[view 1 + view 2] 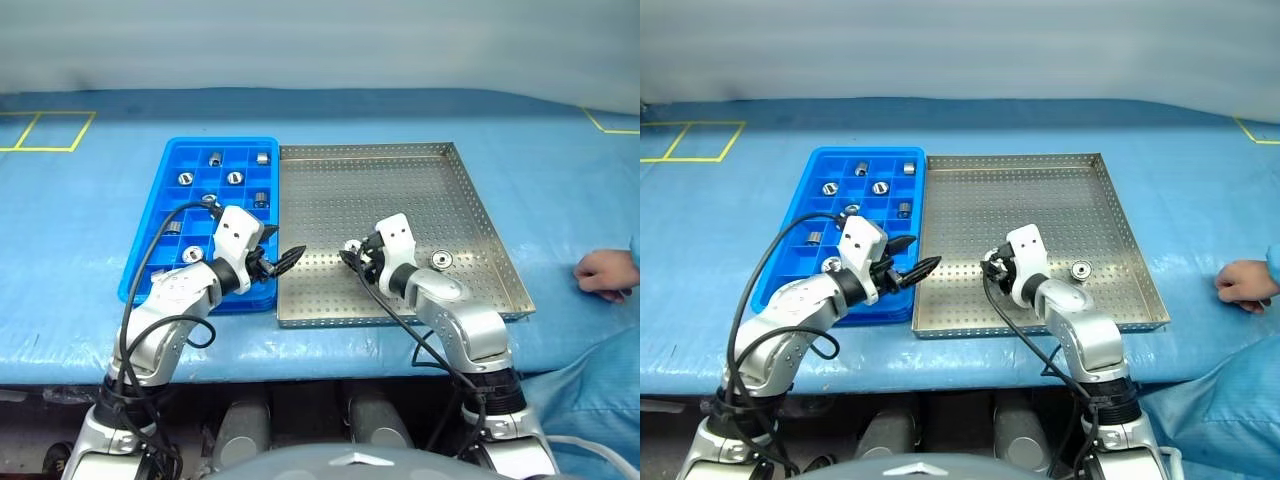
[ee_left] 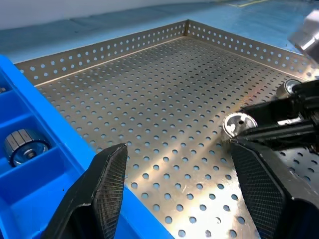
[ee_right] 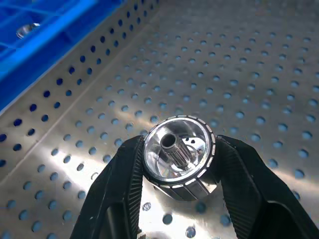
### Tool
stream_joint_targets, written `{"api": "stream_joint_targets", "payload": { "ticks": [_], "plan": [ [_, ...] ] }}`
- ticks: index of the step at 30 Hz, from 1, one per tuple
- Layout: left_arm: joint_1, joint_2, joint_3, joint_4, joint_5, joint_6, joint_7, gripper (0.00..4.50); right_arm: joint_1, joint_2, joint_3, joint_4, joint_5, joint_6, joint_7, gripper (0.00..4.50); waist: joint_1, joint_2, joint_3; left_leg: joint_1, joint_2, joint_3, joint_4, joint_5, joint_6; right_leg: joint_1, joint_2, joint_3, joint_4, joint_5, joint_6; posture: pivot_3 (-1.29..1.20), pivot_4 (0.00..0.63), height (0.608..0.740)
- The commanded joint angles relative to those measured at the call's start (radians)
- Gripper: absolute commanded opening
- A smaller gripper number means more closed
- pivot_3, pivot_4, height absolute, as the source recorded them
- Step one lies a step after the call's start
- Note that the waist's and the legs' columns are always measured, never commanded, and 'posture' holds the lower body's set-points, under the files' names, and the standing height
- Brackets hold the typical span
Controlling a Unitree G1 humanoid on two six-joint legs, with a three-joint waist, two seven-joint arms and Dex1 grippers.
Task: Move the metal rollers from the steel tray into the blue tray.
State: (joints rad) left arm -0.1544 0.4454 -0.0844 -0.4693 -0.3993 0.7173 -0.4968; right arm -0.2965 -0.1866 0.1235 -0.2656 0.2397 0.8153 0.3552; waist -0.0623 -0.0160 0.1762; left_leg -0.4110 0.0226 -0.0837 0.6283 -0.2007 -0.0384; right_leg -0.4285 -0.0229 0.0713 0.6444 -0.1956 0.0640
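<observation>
A: We start at the right tool (image 3: 179, 164). What do we see there?

B: Its two black fingers (image 3: 119, 184) are closed against the sides of one roller (image 3: 178, 155), a shiny ribbed ring with a hollow middle. The held roller sits over the dotted floor of the steel tray (image 1: 400, 200), in the near left part of it, not far from the tray's left rim.

A: And our left tool (image 1: 281, 262)?

B: Its fingers stand apart and hold nothing. It hangs over the seam where the blue tray (image 1: 160, 190) meets the steel tray, at the near end, pointing across toward the right tool. In the left wrist view we see the right tool's fingers with the roller just beyond our own left fingertips (image 2: 109, 184).

A: What else lies in the steel tray?

B: One more roller (image 1: 441, 259) rests on the floor to the right of the right tool, near the front right of the tray. The rest of the dotted floor is bare metal.

A: And the blue tray?

B: It sits against the steel tray's left side on the blue-covered worktop (image 1: 560, 200). Several rollers (image 1: 235, 177) already lie in separate squares, mostly in the far and middle rows.

A: Anything further out?

B: A person's hand (image 1: 605, 272) rests on the worktop at the far right, well apart from both trays.
</observation>
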Motion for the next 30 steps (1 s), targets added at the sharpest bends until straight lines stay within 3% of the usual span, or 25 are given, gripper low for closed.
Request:
{"api": "stream_joint_targets", "payload": {
  "ticks": [1,7,12,16,24,30],
  "plan": [
    [0.032,0.059,0.063,-0.101,-0.01,0.032,0.0,3.55,-0.105,0.044,0.054,-0.076,0.037,-0.02,0.035,1.93,0.001,0.0,0.0,0.0,0.0,0.0,0.0,0.0,0.0,0.0,0.0,0.0,0.0,0.0,0.0,0.11,0.15,0.74],
    [0.144,0.104,0.302,-0.203,-0.039,0.078,0.063,3.55,-0.236,0.145,0.205,0.037,0.019,-0.049,0.084,1.93,0.027,0.0,0.0,0.0,0.002,-0.002,-0.002,0.0,0.0,0.0,0.002,-0.002,0.0,-0.001,-0.003,0.21,0.15,0.74],
    [0.286,0.146,0.481,-0.299,-0.084,0.111,0.045,3.55,-0.249,0.226,0.297,0.11,0.023,-0.053,0.108,1.93,0.064,-0.001,0.0,0.0,0.002,-0.003,-0.004,0.0,-0.001,-0.001,0.001,-0.004,-0.002,-0.002,-0.004,0.27,0.15,0.74],
    [0.331,0.146,0.506,-0.32,-0.096,0.117,0.061,3.55,-0.237,0.257,0.341,0.194,0.007,-0.069,0.117,1.93,0.099,-0.002,0.0,0.0,0.002,-0.003,-0.004,0.0,-0.001,0.0,0.001,-0.005,-0.001,-0.003,-0.005,0.31,0.15,0.74],
    [0.321,0.116,0.412,-0.321,-0.085,0.109,0.105,3.55,-0.248,0.279,0.334,0.317,-0.01,-0.088,0.116,1.93,0.123,-0.003,-0.001,0.0,0.002,-0.003,-0.002,0.0,-0.002,0.0,0.001,-0.005,-0.001,-0.003,-0.005,0.31,0.15,0.74],
    [0.297,0.123,0.395,-0.299,-0.086,0.108,0.108,3.55,-0.244,0.272,0.33,0.328,-0.047,-0.121,0.089,3.83,0.123,-0.003,-0.001,0.001,0.002,-0.003,-0.006,0.0,-0.002,0.0,0.001,-0.006,-0.001,-0.003,-0.006,0.29,0.15,0.74]
  ]
}}
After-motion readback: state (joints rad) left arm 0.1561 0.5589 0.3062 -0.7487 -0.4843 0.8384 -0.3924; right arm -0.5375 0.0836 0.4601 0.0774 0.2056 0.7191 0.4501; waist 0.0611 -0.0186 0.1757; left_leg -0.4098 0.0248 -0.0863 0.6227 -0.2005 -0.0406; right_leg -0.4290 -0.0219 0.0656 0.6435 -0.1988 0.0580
